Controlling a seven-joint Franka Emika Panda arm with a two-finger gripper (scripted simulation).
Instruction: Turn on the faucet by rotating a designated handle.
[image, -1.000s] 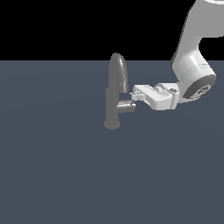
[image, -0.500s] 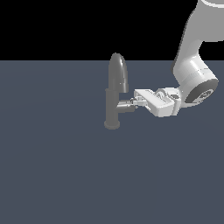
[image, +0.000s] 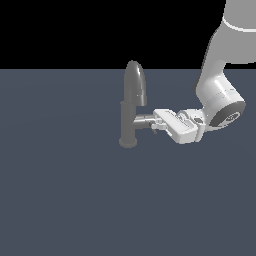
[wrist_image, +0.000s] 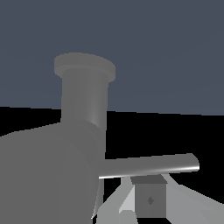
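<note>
Gripper at the faucet's handle, near the middle of the dark surface

The faucet (image: 131, 107) looks rigid, fixed metal; its handle (image: 144, 120), a smooth stub jutting toward the exterior view's right, should turn stiffly on its pivot and could slip, so the thin lever rod (wrist_image: 151, 165) near its free end seems the best purchase. The gripper (image: 156, 123) meets the stub's end; whether its jaws are clenched I cannot tell. Since the earlier frames it has dropped lower and closer.
</note>
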